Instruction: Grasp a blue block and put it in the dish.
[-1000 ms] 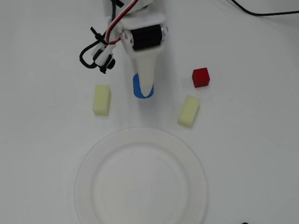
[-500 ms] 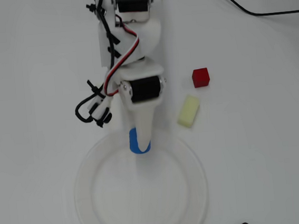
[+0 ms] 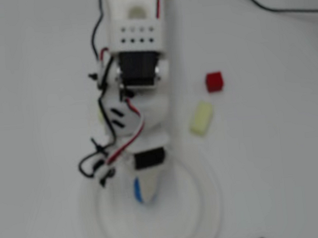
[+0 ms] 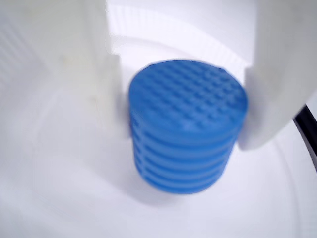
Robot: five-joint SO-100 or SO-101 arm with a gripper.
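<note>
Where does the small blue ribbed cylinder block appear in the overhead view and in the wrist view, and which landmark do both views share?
Overhead view: the small blue ribbed cylinder block shows only as a blue sliver at lower centre, mostly hidden under the gripper, over the large round white plate.
Wrist view: the block fills the centre, clamped between the two white fingers.
Shared landmark: the white plate beneath the block.

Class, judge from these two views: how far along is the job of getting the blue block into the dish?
Done: the blue block has been grasped; in the wrist view both fingers press its sides. In hand: the gripper holds it over the dish, inside the rim in the overhead view. Left: opening the jaws and backing away. The blurred pictures do not settle whether the block already touches the dish.
</note>
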